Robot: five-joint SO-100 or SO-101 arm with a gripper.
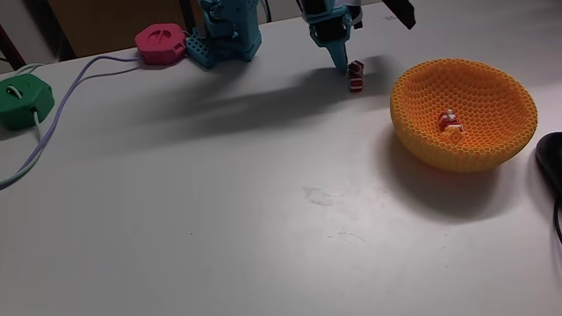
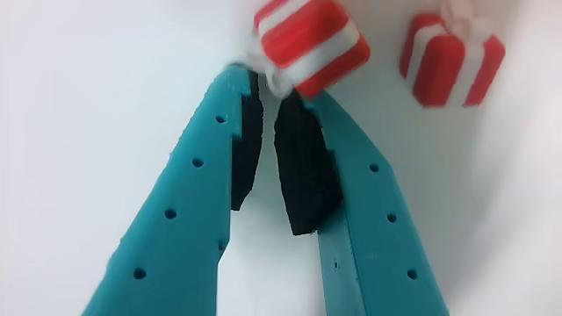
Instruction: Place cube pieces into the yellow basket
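Striped cube pieces [image 2: 309, 44]; honeycomb-perforated yellow basket [image 1: 492, 145].

striped cubes [image 2: 309, 44] on table, left of yellow basket [image 1: 421, 132] | cube pieces [image 1: 450, 125] inside basket

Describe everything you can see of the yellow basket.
The yellow basket is a large, round, bowl-shaped piece of orange-yellow plastic, its walls pierced all over with honeycomb holes. In the fixed view it sits upright on the white table at the right, open side up. Small cube pieces lie at its bottom, red-and-white with some yellow-orange. The gripper is apart from it, to its left.
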